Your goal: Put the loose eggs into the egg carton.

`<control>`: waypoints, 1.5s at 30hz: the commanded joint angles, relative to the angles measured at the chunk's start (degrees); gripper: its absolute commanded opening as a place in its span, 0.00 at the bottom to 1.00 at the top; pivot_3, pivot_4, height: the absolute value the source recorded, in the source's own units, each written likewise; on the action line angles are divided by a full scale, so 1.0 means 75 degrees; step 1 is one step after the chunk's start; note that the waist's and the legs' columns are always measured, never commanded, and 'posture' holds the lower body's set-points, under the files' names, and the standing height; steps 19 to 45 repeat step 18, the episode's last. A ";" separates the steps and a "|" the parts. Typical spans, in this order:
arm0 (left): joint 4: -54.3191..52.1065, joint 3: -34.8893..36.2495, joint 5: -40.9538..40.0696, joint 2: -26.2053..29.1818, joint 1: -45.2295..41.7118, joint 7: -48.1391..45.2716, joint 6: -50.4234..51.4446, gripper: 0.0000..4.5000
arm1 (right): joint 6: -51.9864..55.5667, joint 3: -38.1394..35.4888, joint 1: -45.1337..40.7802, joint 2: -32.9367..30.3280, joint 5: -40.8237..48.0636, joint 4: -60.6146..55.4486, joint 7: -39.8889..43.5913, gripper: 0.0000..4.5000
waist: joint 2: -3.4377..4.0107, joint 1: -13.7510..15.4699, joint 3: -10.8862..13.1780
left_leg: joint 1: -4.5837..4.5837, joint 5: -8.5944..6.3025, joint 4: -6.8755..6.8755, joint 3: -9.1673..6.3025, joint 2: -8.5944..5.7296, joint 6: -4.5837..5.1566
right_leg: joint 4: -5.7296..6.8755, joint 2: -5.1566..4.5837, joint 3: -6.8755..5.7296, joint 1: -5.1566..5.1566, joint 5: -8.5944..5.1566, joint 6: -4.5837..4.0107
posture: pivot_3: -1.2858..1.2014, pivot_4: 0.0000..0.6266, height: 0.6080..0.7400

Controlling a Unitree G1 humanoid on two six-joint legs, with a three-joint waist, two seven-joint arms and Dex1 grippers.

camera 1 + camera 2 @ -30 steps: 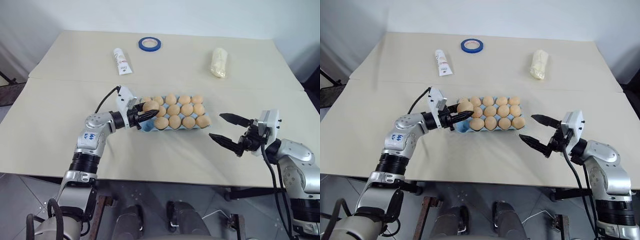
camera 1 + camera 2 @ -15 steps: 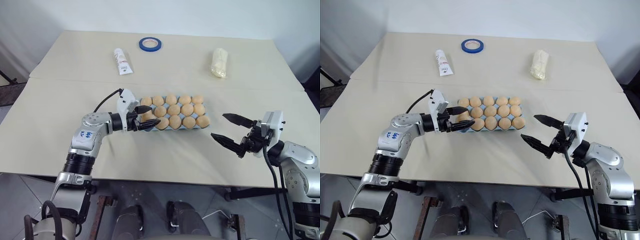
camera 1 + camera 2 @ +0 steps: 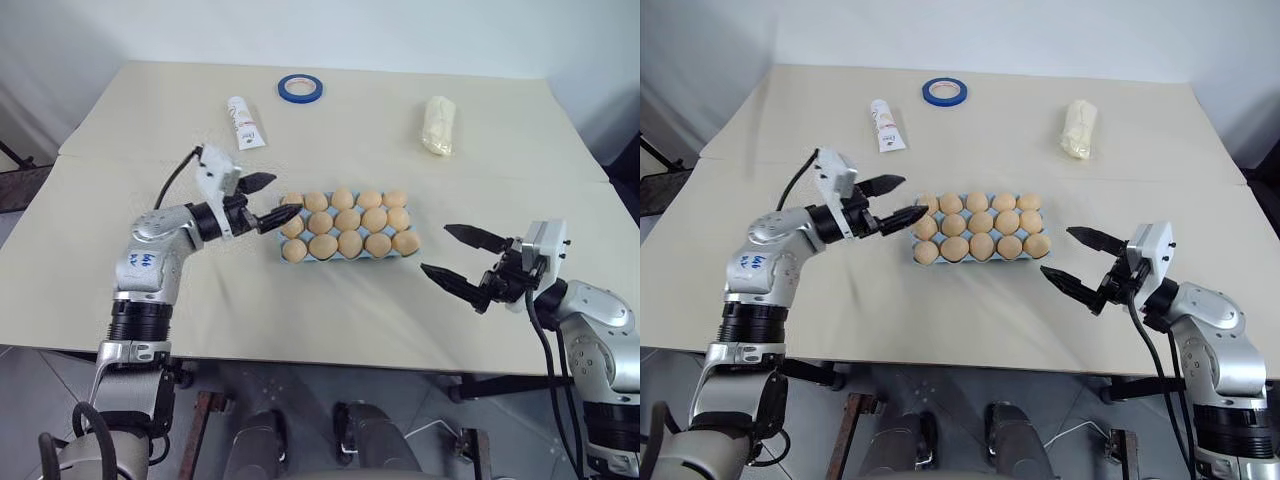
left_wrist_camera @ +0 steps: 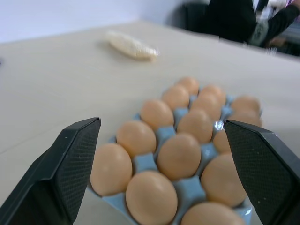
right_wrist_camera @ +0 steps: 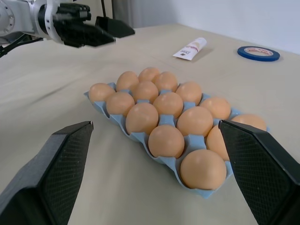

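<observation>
The light blue egg carton (image 5: 140, 138) lies mid-table with pale orange eggs (image 3: 346, 220) in all three rows; every egg I see sits in a cup, including the front-left one (image 3: 293, 250). My left gripper (image 3: 282, 197) hovers just above and to the left of the carton's left end, open and empty, with its fingers (image 4: 75, 164) framing the eggs in the left wrist view. My right gripper (image 3: 434, 248) stands open and empty to the right of the carton, near the table's front edge.
At the back of the table are a blue tape roll (image 3: 299, 87), a white tube (image 3: 243, 122) and a pale wrapped bundle (image 3: 438, 124). Bare tabletop lies on both sides of the carton.
The left gripper let go of an egg at the carton's left end, opened wide, then rose and drew back to the left. The right gripper stayed where it was.
</observation>
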 commanded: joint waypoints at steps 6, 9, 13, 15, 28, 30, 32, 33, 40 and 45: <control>-0.0620 0.0118 -0.0261 0.1324 0.1222 -0.1468 -0.0145 0.99 | -0.0122 -0.0007 -0.0189 -0.0278 -0.0015 0.0041 0.0461 1.00 | 0.0002 -0.0001 0.0002 | 0.0007 0.0001 -0.0002 0.0003 0.0001 -0.0004 | 0.0003 -0.0001 0.0002 0.0000 -0.0002 -0.0004 | 0.52 0.24 1.00; -0.0506 0.0238 -0.0237 0.1648 0.1547 -0.1682 -0.0317 0.99 | -0.0165 0.0221 -0.0223 -0.0408 -0.0163 0.0174 0.0798 1.00 | 0.0002 0.0005 0.0002 | 0.0006 -0.0001 0.0000 0.0001 -0.0001 0.0000 | 0.0001 -0.0007 0.0002 0.0001 -0.0002 -0.0006 | 0.52 0.24 1.00; -0.0308 0.0382 -0.0265 0.1854 0.1726 -0.1769 -0.0464 0.99 | -0.0263 0.0402 -0.0443 -0.0357 -0.0254 0.0426 0.0994 1.00 | 0.0006 0.0012 0.0003 | 0.0005 -0.0004 -0.0003 -0.0002 -0.0001 0.0004 | 0.0000 -0.0012 0.0001 0.0001 -0.0005 -0.0011 | 0.52 0.24 1.00; -0.0248 0.0427 -0.0285 0.1874 0.1740 -0.1759 -0.0503 0.99 | -0.0301 0.0453 -0.0548 -0.0337 -0.0273 0.0541 0.1035 1.00 | 0.0006 0.0012 0.0004 | 0.0004 -0.0004 -0.0003 -0.0002 -0.0001 0.0005 | 0.0000 -0.0012 0.0001 0.0000 -0.0005 -0.0011 | 0.52 0.24 1.00; -0.0287 0.0461 -0.0309 0.1911 0.1794 -0.1894 -0.0613 0.99 | -0.0353 0.0502 -0.0624 -0.0336 -0.0296 0.0660 0.1105 1.00 | 0.0006 0.0012 0.0004 | 0.0002 -0.0005 -0.0007 -0.0004 0.0000 0.0007 | -0.0005 -0.0012 -0.0001 -0.0001 -0.0005 -0.0012 | 0.52 0.24 1.00; -0.0287 0.0461 -0.0309 0.1911 0.1794 -0.1894 -0.0613 0.99 | -0.0353 0.0502 -0.0624 -0.0336 -0.0296 0.0660 0.1105 1.00 | 0.0006 0.0012 0.0004 | 0.0002 -0.0005 -0.0007 -0.0004 0.0000 0.0007 | -0.0005 -0.0012 -0.0001 -0.0001 -0.0005 -0.0012 | 0.52 0.24 1.00; -0.0287 0.0461 -0.0309 0.1911 0.1794 -0.1894 -0.0613 0.99 | -0.0353 0.0502 -0.0624 -0.0336 -0.0296 0.0660 0.1105 1.00 | 0.0006 0.0012 0.0004 | 0.0002 -0.0005 -0.0007 -0.0004 0.0000 0.0007 | -0.0005 -0.0012 -0.0001 -0.0001 -0.0005 -0.0012 | 0.52 0.24 1.00; -0.0287 0.0461 -0.0309 0.1911 0.1794 -0.1894 -0.0613 0.99 | -0.0353 0.0502 -0.0624 -0.0336 -0.0296 0.0660 0.1105 1.00 | 0.0006 0.0012 0.0004 | 0.0002 -0.0005 -0.0007 -0.0004 0.0000 0.0007 | -0.0005 -0.0012 -0.0001 -0.0001 -0.0005 -0.0012 | 0.52 0.24 1.00; -0.0287 0.0461 -0.0309 0.1911 0.1794 -0.1894 -0.0613 0.99 | -0.0353 0.0502 -0.0624 -0.0336 -0.0296 0.0660 0.1105 1.00 | 0.0006 0.0012 0.0004 | 0.0002 -0.0005 -0.0007 -0.0004 0.0000 0.0007 | -0.0005 -0.0012 -0.0001 -0.0001 -0.0005 -0.0012 | 0.52 0.24 1.00; -0.0287 0.0461 -0.0309 0.1911 0.1794 -0.1894 -0.0613 0.99 | -0.0353 0.0502 -0.0624 -0.0336 -0.0296 0.0660 0.1105 1.00 | 0.0006 0.0012 0.0004 | 0.0002 -0.0005 -0.0007 -0.0004 0.0000 0.0007 | -0.0005 -0.0012 -0.0001 -0.0001 -0.0005 -0.0012 | 0.52 0.24 1.00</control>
